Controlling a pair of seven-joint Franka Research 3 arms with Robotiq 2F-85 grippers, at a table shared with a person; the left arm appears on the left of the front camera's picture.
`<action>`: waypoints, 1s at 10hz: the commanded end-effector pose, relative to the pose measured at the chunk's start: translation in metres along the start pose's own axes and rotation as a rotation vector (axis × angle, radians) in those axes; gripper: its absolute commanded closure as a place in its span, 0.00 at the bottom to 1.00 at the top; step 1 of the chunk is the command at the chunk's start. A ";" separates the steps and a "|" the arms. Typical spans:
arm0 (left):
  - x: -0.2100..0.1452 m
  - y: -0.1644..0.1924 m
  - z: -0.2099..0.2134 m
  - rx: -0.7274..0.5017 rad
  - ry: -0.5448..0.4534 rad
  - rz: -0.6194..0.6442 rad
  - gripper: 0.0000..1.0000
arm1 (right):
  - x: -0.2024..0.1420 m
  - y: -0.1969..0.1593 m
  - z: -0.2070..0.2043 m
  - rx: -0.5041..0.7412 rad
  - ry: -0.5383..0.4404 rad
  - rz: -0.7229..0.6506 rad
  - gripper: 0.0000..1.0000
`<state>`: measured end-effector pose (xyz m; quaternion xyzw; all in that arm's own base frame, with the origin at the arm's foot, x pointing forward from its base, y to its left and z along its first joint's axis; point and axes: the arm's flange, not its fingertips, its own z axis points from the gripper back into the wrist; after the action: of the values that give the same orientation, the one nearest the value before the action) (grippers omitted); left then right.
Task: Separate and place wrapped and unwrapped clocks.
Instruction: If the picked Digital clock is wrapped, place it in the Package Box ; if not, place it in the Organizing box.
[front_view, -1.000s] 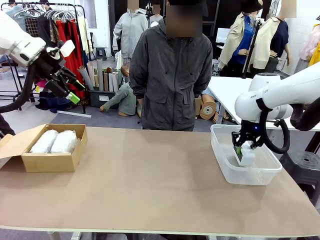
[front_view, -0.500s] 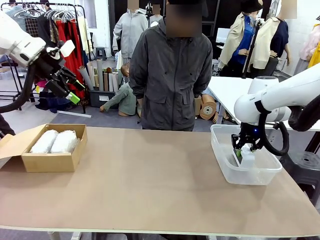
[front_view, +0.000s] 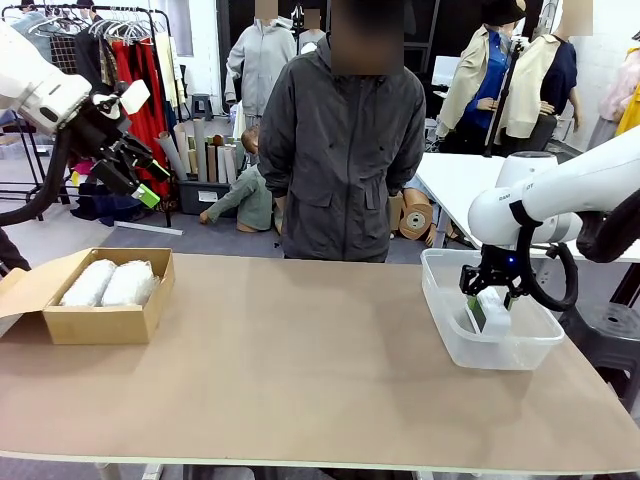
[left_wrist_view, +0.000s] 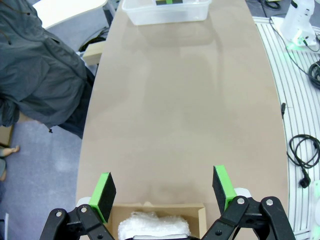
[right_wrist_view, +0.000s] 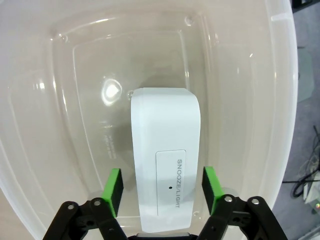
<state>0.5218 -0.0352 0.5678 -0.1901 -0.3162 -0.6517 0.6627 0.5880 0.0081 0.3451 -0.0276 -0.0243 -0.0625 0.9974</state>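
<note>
The bare clock (right_wrist_view: 165, 180) lay in the clear tub (right_wrist_view: 260, 75), directly between the right fingers (right_wrist_view: 210, 186), its long axis running straight out along them, snooze bar facing up. The right gripper (right_wrist_view: 161, 189) stood spread, a slim gap showing between each green pad and the casing, so it looked released, not pinched. The coming move probably only needed a straight lift out, since the clock sat centred between the pads. The left gripper (left_wrist_view: 164, 191) hung high, fingers spread wide and holding nothing; the two wrapped clocks (front_view: 109, 282) sat side by side in the cardboard box (front_view: 100, 322) just below its fingertips, across the bench (front_view: 300, 370) from the tub.
</note>
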 end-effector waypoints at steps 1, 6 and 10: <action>0.000 -0.001 0.001 0.005 0.002 0.003 0.00 | 0.004 0.000 0.008 -0.007 -0.014 -0.014 0.00; 0.000 -0.001 0.001 0.005 0.002 0.003 0.00 | 0.002 0.000 0.058 -0.012 -0.068 0.007 0.00; 0.000 -0.001 0.001 0.005 0.002 0.003 0.00 | -0.006 0.004 0.101 0.006 -0.134 0.042 0.00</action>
<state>0.5218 -0.0352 0.5678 -0.1901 -0.3162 -0.6517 0.6627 0.5803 0.0173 0.4388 -0.0253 -0.0849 -0.0535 0.9946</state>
